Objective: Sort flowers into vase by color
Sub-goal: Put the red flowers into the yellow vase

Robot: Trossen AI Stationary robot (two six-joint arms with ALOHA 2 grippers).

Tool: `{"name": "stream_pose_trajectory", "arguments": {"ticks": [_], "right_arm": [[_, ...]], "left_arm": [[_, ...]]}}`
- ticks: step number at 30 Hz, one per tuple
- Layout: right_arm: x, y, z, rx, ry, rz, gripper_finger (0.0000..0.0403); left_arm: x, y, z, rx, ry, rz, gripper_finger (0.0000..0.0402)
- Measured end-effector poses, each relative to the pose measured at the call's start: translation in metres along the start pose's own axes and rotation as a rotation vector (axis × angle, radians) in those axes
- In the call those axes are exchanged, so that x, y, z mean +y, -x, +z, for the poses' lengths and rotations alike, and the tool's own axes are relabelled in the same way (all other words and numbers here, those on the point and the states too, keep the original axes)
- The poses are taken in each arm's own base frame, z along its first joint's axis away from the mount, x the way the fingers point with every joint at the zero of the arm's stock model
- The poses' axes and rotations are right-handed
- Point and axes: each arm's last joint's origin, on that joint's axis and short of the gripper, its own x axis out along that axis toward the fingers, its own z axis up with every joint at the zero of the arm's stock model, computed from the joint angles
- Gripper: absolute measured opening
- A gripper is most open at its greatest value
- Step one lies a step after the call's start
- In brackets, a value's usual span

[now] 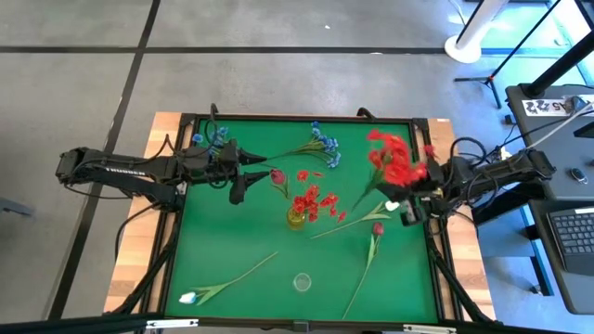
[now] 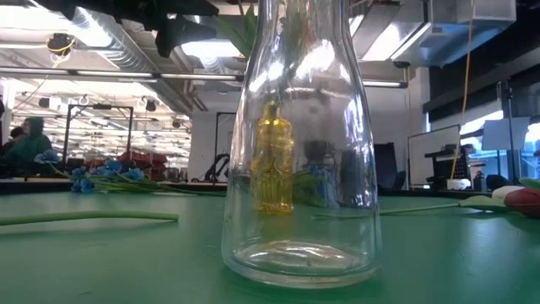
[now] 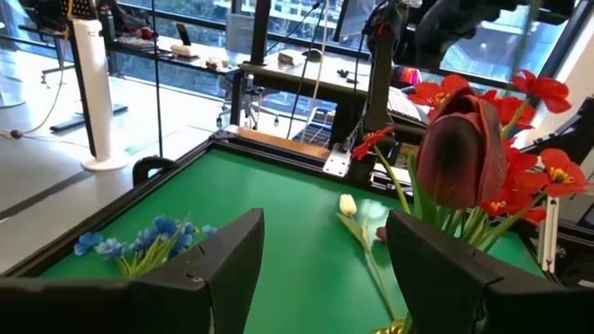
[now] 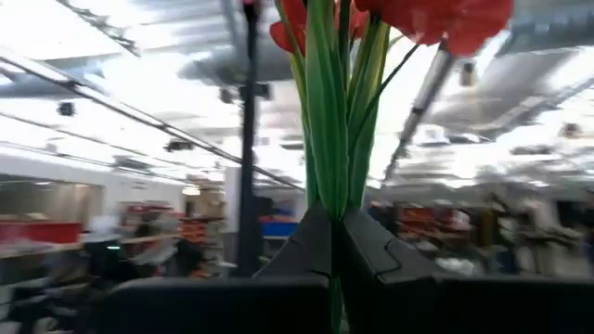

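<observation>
Red-blossom spray (image 1: 397, 158): clamped by its green stems (image 4: 336, 130) between the fully closed fingers of the right pincer (image 1: 409, 210), lifted off the green tabletop (image 1: 232, 241) near its right edge, the blossoms rising above and just beyond the fingertips. Left pincer (image 1: 238, 193): fingers (image 3: 227, 269) partly open, gripping nothing, held above the tabletop's left half. Just ahead of it stands a dark red tulip bud (image 3: 461, 148), upright among further red blossoms (image 1: 311, 201) set in a small yellow vase (image 1: 296, 218); this vase lies between the two pincers, nearer the left one. A white tulip bud (image 3: 347, 204) lies on the tabletop beyond the left pincer's fingers. Blue-blossom sprays: one (image 1: 324, 146) lies flat between the pincers toward the far rim, another (image 1: 210, 137) just beside the left arm. A pink tulip bud (image 1: 378, 228) with its long stem lies close beside the right pincer, toward the near edge. A clear glass vase (image 2: 297, 143) stands empty near the tabletop's near edge, well apart from both pincers; a pale bud on a stem (image 1: 190, 297) lies toward the near-left corner.
</observation>
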Motion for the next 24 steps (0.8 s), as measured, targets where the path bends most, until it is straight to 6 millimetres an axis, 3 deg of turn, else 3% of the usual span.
{"name": "stream_pose_trajectory", "arguments": {"ticks": [6, 11, 15, 24], "right_arm": [[0.003, -0.005, -0.012, 0.045, 0.022, -0.044, 0.0001], [-0.007, -0.009, -0.023, 0.088, 0.116, -0.252, 0.0001], [-0.019, -0.010, -0.024, 0.059, 0.143, -0.297, 0.0001], [-0.045, -0.028, -0.032, 0.073, 0.177, -0.342, 0.0001]], "left_arm": [[-0.001, 0.000, 0.005, -0.055, 0.055, -0.015, 0.0223], [-0.009, 0.003, 0.023, -0.160, 0.083, -0.129, 0.0223], [-0.015, 0.005, 0.045, -0.209, 0.066, -0.148, 0.0223], [-0.035, -0.017, 0.075, -0.239, -0.035, -0.177, 0.0202]]}}
